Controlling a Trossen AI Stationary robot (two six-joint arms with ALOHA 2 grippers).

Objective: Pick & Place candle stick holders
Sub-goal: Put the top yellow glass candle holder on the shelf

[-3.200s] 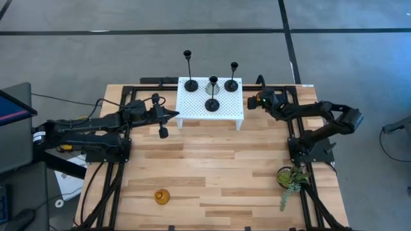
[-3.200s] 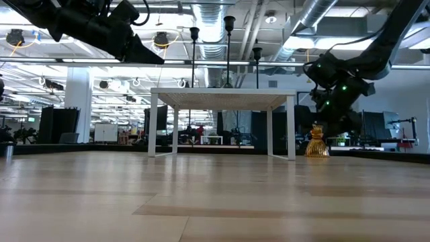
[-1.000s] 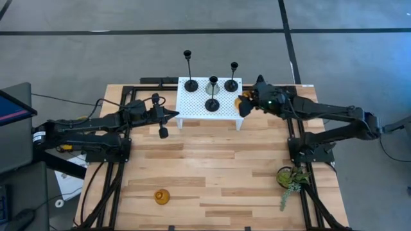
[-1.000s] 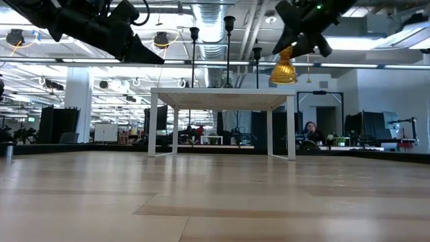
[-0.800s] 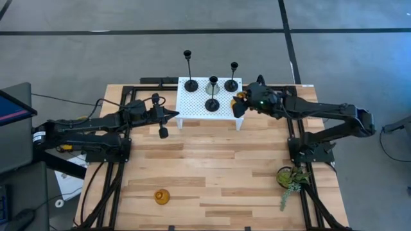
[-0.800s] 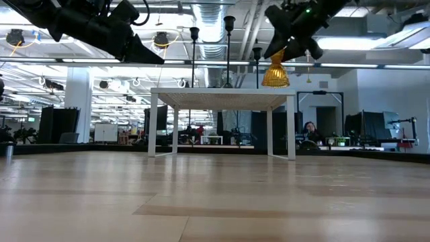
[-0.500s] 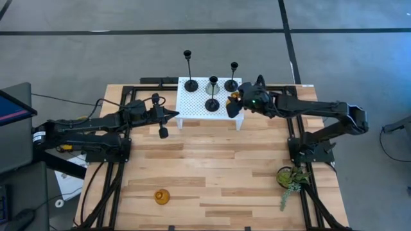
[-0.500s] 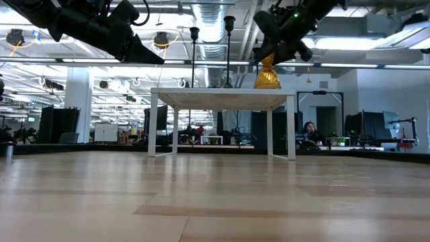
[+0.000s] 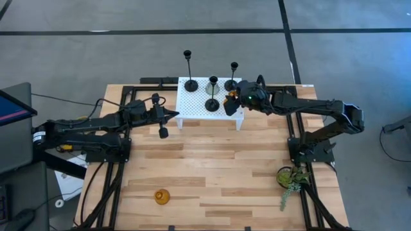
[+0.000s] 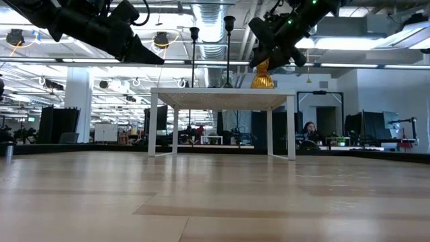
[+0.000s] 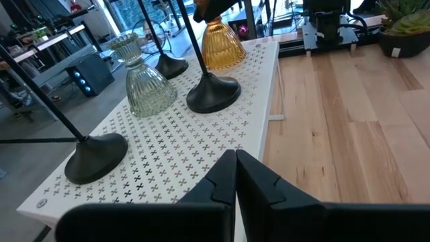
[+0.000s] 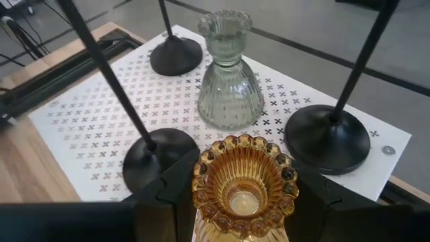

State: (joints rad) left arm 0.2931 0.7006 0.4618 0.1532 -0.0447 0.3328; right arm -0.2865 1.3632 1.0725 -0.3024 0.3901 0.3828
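A white perforated stand (image 9: 192, 106) sits at the table's far middle. On it stand three black thin-stemmed holders on round bases (image 9: 191, 84) (image 9: 232, 85) (image 9: 212, 104) and a clear glass holder (image 9: 213, 82). My right gripper (image 9: 234, 99) is shut on an amber glass holder (image 12: 243, 181) over the stand's right end; it also shows in the low view (image 10: 263, 76). A second amber holder (image 9: 162, 196) stands on the table near its front left. My left gripper (image 9: 172, 114) is shut and empty beside the stand's left end. My right gripper pinches the amber holder's upper part just under its scalloped rim (image 12: 201, 191) between the two fingers (image 12: 164, 195). It comes slanting down from the table's right. The holder hangs upright below the fingers, its base (image 10: 263, 85) at the stand's top; whether it rests there I cannot tell.
A green plant sprig (image 9: 290, 179) lies near the table's right front. The black stems (image 10: 229, 50) rise high beside the held holder. The clear glass holder (image 12: 230, 81) and two black bases (image 12: 329, 138) (image 12: 158, 158) crowd the stand ahead of my right gripper.
My right gripper has carried the amber holder up and toward the table's left, from beyond the stand's right end to over its top near the black holders. The holder has stayed upright in the hold.
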